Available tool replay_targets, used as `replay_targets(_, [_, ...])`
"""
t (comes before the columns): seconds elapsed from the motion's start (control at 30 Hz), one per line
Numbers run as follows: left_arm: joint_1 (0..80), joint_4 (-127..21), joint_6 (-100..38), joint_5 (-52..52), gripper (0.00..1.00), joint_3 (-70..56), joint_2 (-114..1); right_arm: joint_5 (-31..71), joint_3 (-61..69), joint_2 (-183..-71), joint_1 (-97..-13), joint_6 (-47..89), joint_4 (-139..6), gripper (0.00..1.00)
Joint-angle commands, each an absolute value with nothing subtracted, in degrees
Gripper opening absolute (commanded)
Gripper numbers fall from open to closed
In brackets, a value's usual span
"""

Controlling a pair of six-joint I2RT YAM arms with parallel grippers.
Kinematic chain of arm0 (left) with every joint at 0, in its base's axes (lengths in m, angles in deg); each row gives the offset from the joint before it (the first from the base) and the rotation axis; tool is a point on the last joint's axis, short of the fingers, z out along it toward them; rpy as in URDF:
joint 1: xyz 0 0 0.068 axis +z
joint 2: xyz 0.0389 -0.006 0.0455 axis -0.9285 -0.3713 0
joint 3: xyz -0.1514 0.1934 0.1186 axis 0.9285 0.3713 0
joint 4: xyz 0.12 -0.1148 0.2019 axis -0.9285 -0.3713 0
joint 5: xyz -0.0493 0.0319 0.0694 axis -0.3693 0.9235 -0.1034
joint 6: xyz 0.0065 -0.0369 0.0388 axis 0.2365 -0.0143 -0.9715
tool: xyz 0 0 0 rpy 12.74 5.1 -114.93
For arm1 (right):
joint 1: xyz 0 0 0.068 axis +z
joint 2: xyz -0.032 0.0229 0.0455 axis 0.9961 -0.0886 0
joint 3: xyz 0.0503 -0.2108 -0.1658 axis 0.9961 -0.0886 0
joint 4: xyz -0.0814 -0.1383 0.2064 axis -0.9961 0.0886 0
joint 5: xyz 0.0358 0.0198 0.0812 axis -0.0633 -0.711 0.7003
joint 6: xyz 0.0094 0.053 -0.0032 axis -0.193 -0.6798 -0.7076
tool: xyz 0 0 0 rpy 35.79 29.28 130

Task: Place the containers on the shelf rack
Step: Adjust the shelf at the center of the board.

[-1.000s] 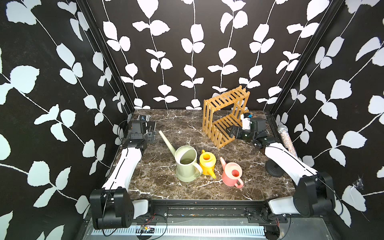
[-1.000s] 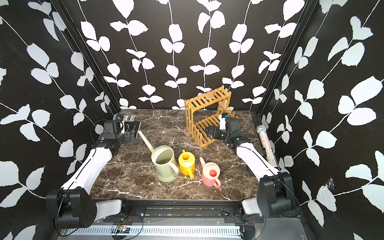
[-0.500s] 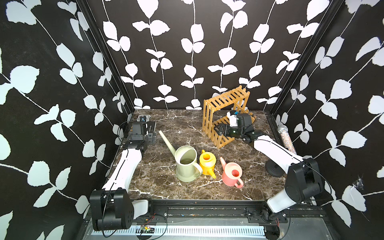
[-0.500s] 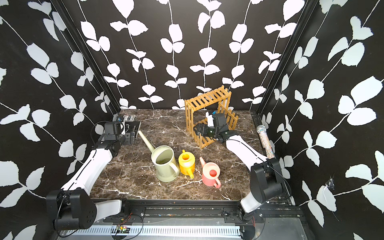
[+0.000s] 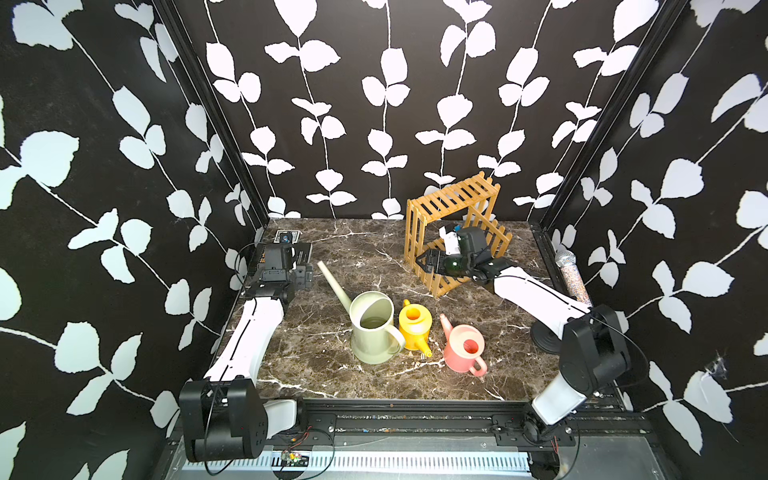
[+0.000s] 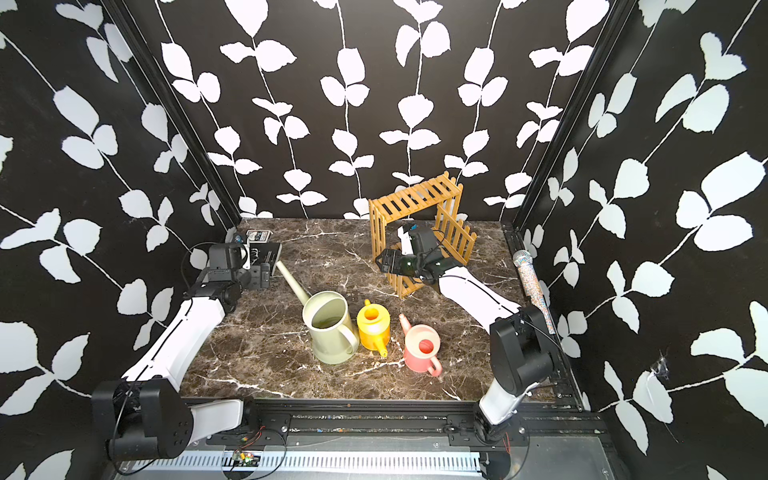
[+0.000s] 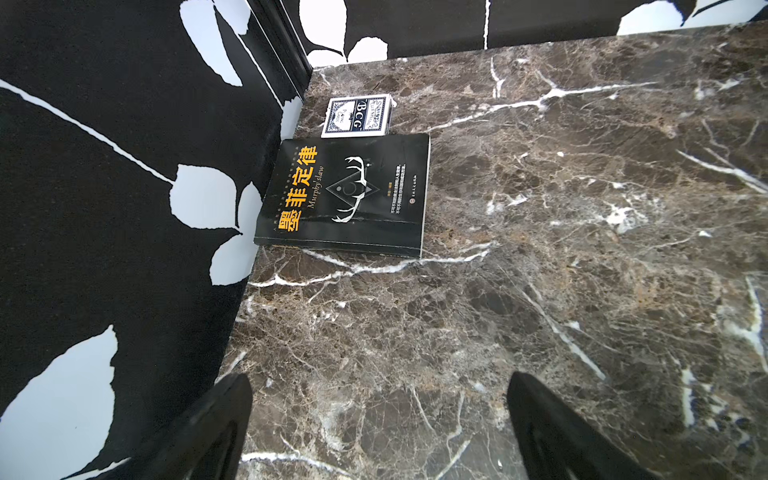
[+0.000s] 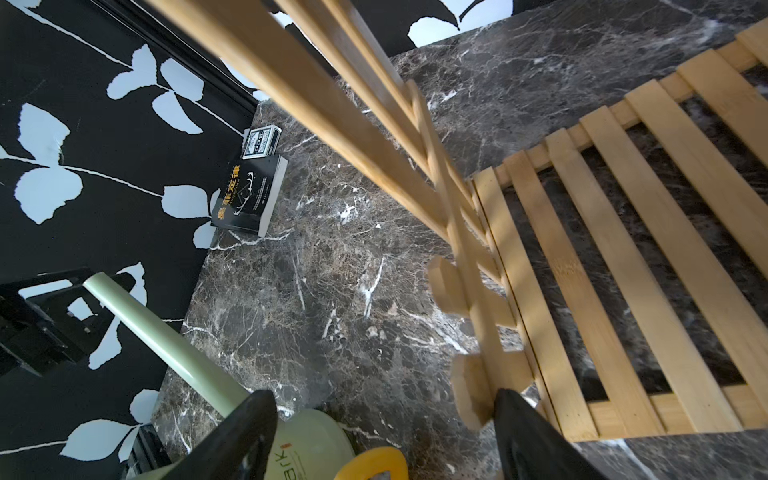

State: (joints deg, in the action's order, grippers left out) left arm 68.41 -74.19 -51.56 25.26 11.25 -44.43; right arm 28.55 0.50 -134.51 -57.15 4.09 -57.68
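Three containers stand in a row at mid-table: a sage-green watering can (image 5: 372,328) (image 6: 330,328) with a long spout (image 8: 166,336), a small yellow one (image 5: 415,324) (image 6: 374,326) (image 8: 374,463) and a small pink one (image 5: 463,347) (image 6: 422,347). The bamboo shelf rack (image 5: 453,199) (image 6: 415,195) sits at the back right and looks tipped, with one slatted panel (image 8: 623,249) flat on the marble. My right gripper (image 5: 426,264) (image 6: 384,262) (image 8: 384,405) is open at the rack's left side frame, one finger against a rail end. My left gripper (image 5: 305,276) (image 6: 264,276) (image 7: 380,382) is open and empty at the back left.
A black book (image 7: 345,195) (image 8: 249,195) and a card box (image 7: 357,116) lie in the back left corner. A glittery microphone (image 5: 571,278) (image 6: 530,282) leans along the right wall. A black round base (image 5: 544,338) sits by the right arm.
My right arm has swung left from beside the rack to its left side frame, and its jaws have narrowed a little. The left arm and the cans have not moved.
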Motion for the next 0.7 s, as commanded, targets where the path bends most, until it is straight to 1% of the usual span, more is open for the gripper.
replay_targets(0.0, [68.91,-74.27,-50.9,25.4,0.98,11.82,-42.22,29.06,2.35,-137.06,-54.85,2.16,-57.73,0.83])
replay_targets(0.2, [68.89,-73.78,-51.02,24.93,0.99,12.31,-41.88,28.35,9.38,-141.69,-52.64,1.26,-56.96,0.82])
replay_targets(0.67, [68.91,-73.01,-50.97,25.28,0.99,12.79,-41.73,24.26,17.21,-150.02,-50.21,-4.33,-59.27,0.81])
